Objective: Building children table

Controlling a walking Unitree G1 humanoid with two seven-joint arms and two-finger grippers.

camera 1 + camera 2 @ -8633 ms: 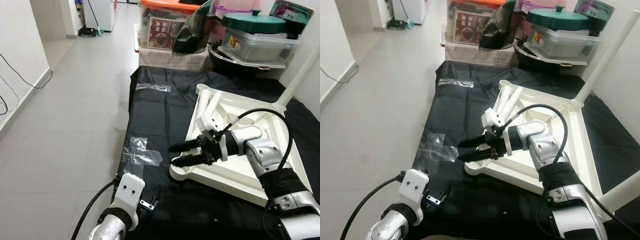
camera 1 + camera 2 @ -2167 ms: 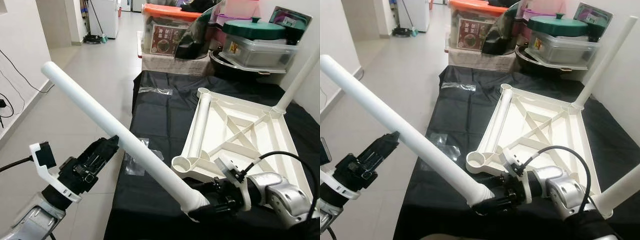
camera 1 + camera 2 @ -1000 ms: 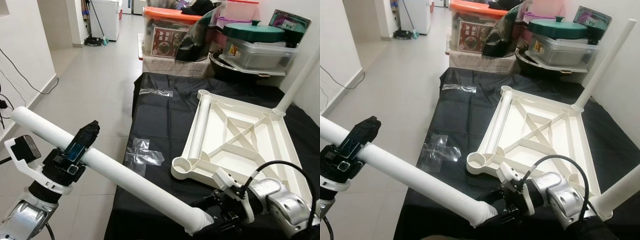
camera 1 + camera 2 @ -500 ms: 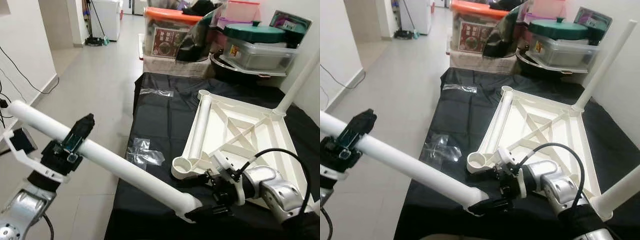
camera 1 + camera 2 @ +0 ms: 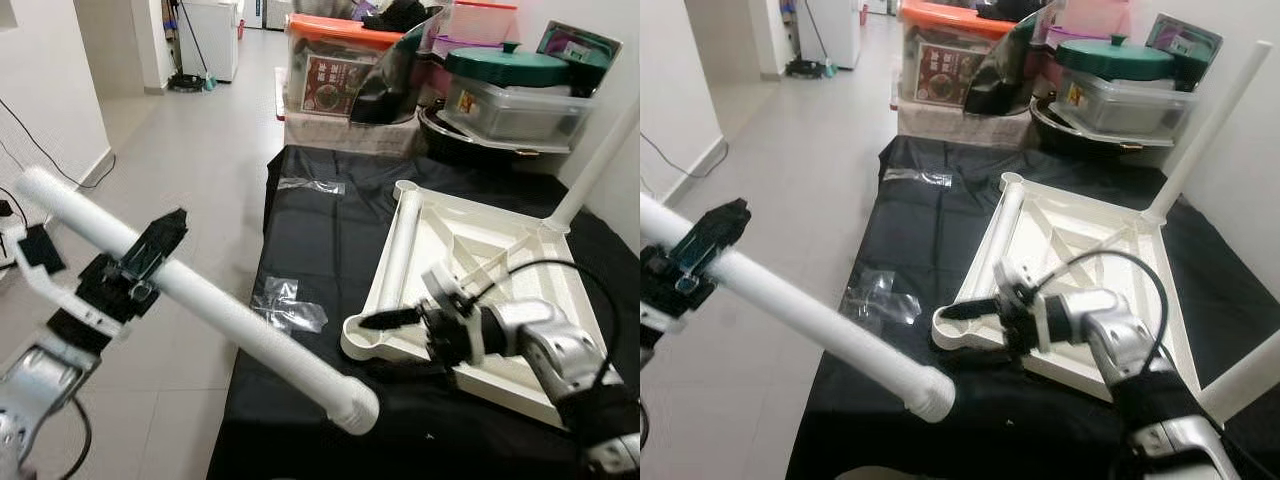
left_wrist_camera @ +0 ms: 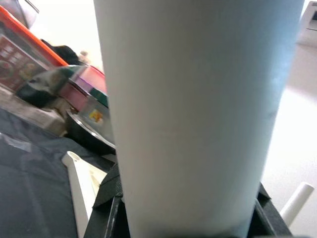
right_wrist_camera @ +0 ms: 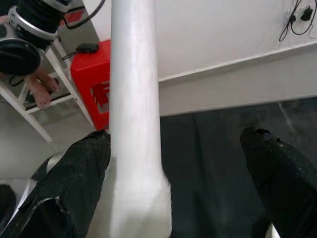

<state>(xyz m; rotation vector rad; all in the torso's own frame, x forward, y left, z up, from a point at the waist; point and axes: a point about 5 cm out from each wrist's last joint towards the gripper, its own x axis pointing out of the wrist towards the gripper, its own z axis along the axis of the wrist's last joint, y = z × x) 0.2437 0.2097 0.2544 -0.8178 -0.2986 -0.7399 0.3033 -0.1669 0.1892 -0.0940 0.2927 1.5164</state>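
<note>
A long white table leg slants down from the upper left over the floor, its capped end hanging near the black cloth's front edge. My left gripper is shut on the leg's upper part. The white table top lies upside down on the cloth, with an empty corner socket nearest me. My right gripper sits at that socket, open and apart from the leg. One leg stands fitted at the far right corner. Another leg lies along the top's left side.
A black cloth with clear tape patches covers the low surface. Storage boxes and a green-lidded container crowd the far end. Tiled floor lies to the left. In the right wrist view, a red box and a person's feet show.
My right gripper has let go of the leg's lower end and moved up to the table top's near corner. The left gripper still holds the leg, whose free end now hangs alone.
</note>
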